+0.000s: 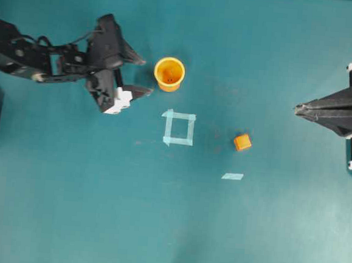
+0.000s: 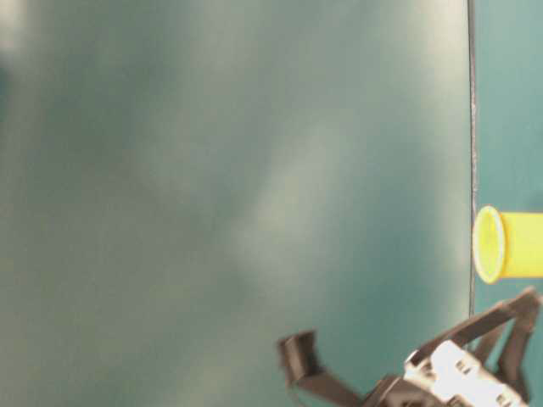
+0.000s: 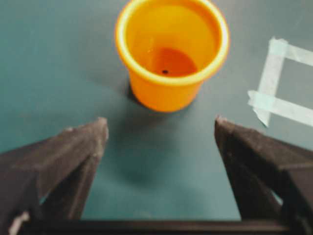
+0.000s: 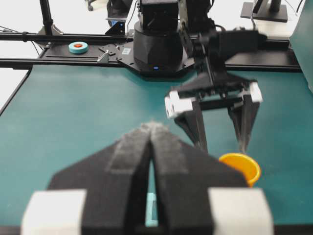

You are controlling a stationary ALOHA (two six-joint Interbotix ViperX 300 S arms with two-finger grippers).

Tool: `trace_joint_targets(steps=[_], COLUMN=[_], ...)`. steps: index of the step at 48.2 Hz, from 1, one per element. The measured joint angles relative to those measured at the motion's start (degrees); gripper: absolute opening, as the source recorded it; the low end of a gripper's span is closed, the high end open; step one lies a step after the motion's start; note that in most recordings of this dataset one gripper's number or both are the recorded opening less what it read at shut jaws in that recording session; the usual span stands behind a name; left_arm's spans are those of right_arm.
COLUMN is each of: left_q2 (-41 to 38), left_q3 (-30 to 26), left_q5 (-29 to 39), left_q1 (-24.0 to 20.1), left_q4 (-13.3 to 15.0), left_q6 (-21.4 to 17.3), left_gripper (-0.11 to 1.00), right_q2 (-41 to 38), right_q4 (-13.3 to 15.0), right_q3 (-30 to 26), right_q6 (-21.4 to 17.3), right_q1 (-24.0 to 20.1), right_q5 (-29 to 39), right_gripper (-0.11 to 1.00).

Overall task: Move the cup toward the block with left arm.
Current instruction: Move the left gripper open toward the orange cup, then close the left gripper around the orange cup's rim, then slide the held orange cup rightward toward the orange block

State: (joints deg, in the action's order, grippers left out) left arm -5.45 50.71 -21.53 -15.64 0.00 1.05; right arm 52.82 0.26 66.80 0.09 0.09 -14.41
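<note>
Orange cup [image 1: 169, 74] stands just beyond the left end effector [image 1: 139, 75], jaws spread wide, bare teal table [image 1: 96, 210] between.

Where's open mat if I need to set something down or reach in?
Free: the whole near strip of the mat below the tape strip, and the stretch between the block and the shut right gripper. Crowded: around the cup, with the open left gripper right beside it and the tape square just below.

No legible text anywhere.
Nothing readable on the cup [image 1: 169, 74], the block [image 1: 243, 141], the tape square [image 1: 179, 128], or either arm; no labels, brands, numbers or signs.
</note>
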Motion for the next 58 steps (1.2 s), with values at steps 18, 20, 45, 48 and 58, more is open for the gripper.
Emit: trace_joint_targets(steps=[18, 20, 45, 48, 58], left_q2=[-6.94, -7.65, -11.78, -10.99, -8.70], left_q3=[-6.59, -7.12, -10.55, -10.55, -13.36], left_q5=[-0.62, -0.97, 1.05, 1.32, 1.41], left_q1=[0.35, 0.53, 1.41, 2.02, 6.50], left_q4=[-0.62, -0.62, -0.62, -0.62, -0.62], left_q6=[-0.26, -0.18, -0.70, -0.79, -1.14], left_gripper=[0.88, 0.88, 0.61, 0.61, 0.61], right_q2=[0.00, 0.00, 0.00, 0.00, 0.00], right_q4=[0.00, 0.00, 0.00, 0.00, 0.00], right_q3=[0.00, 0.00, 0.00, 0.00, -0.09], right_q6=[-0.09, -0.09, 0.00, -0.09, -0.09], right_q1=[0.00, 0.00, -0.44, -0.53, -0.53], right_q5=[0.70, 0.70, 0.70, 0.70, 0.79], right_gripper=[0.00, 0.00, 0.00, 0.00, 0.00])
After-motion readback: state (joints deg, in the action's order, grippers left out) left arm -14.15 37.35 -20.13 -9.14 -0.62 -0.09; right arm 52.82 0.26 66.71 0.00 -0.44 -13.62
